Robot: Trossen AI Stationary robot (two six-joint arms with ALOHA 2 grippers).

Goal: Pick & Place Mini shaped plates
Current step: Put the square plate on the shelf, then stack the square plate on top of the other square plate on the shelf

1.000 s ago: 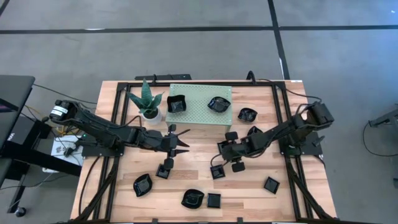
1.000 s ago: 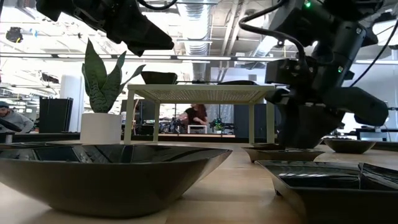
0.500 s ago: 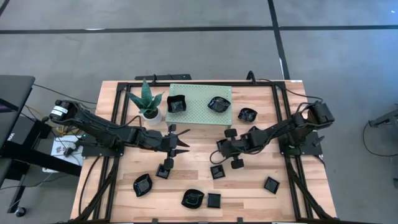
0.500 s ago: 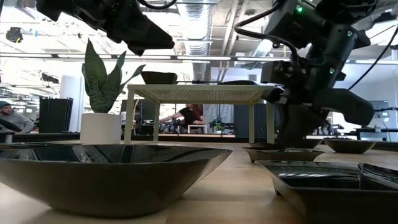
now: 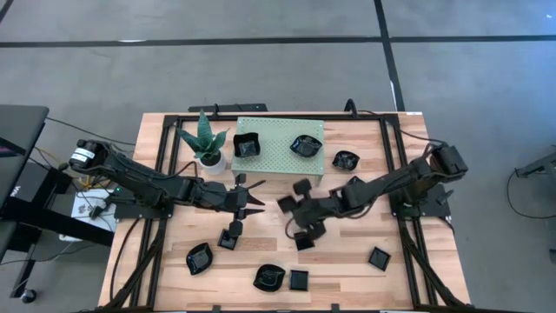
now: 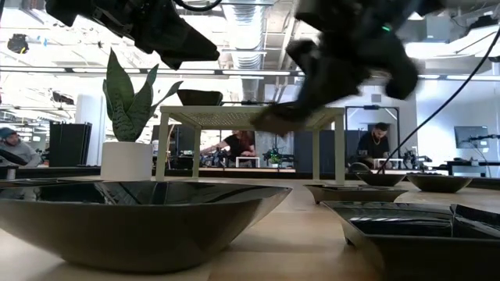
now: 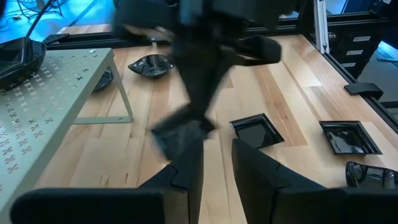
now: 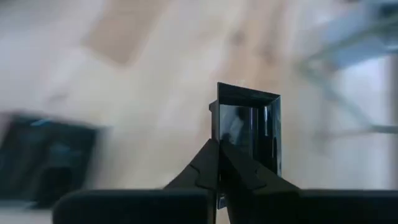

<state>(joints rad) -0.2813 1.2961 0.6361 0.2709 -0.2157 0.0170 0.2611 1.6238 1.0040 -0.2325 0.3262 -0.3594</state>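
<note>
Black glossy mini plates sit scattered over a pale wood desk (image 5: 347,261), seen from above w/ two dark robot arms reaching in from either side. Right gripper (image 5: 289,205) is near the desk's middle, just in front of a pale green perforated stand (image 5: 280,152); its fingers (image 8: 219,163) are pinched shut on the rim of one small square plate (image 8: 249,134), lifted clear of the wood. Left gripper (image 5: 254,196) hovers close by, beside a potted plant (image 5: 206,139), fingers (image 7: 255,165) apart & holding nothing.

Progress, as a judgement: two plates (image 5: 247,145) rest on top of the stand, approx a quarter of what's visible, so the job looks early to midway if the stand is the target. One plate is in transit. Another (image 5: 346,160) lies on the desk just beside the stand. Several more wait nearer the front edge: a lobed one (image 5: 199,258), another lobed one (image 5: 269,277) w/ a square next to it, and a square (image 5: 379,257) toward the right side. A few others are partly hidden under the arms, so exact count is unclear
</note>
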